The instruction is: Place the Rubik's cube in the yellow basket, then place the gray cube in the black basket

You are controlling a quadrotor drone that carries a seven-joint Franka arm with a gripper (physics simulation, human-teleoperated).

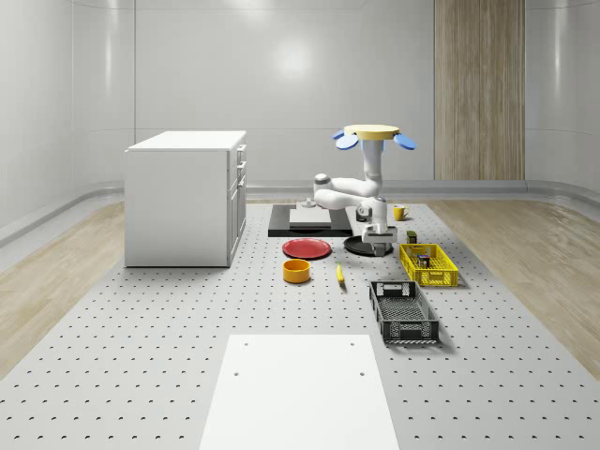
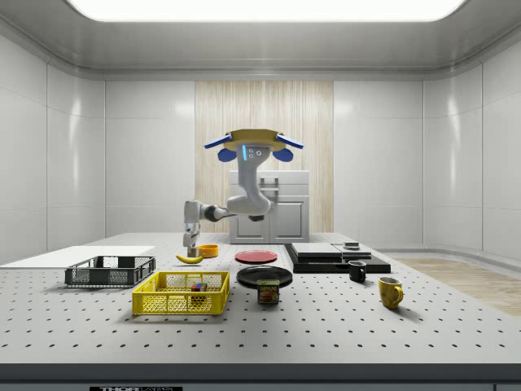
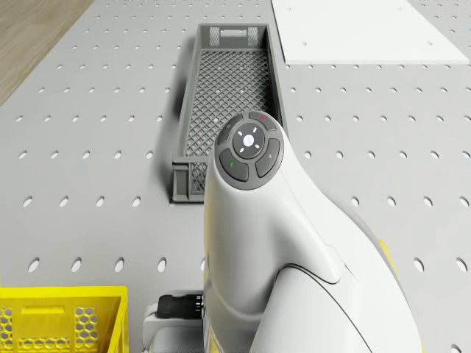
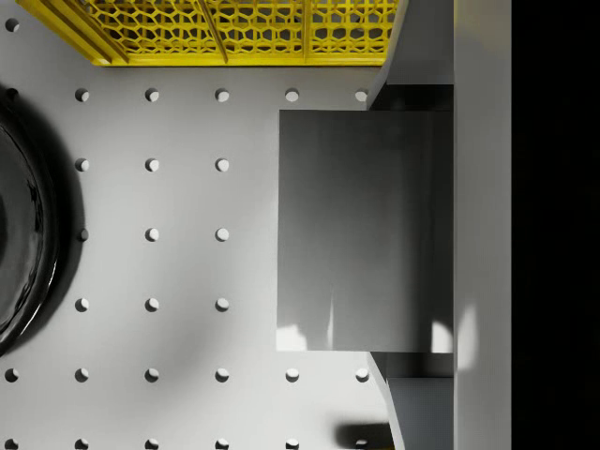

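End effector (image 4: 412,230) clamped on gray cube (image 4: 366,230), just beside yellow basket (image 1: 428,264) (drone (image 1: 373,137) hovers over the bench (image 1: 141,328)).

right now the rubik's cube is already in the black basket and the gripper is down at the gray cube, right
Not quite. The Rubik's cube sits in the yellow basket, as the side view shows; the black basket holds nothing in the whole-scene view. The gripper isn't down either: it holds the gray cube lifted above the bench in the wrist view, with the drone hovering above.
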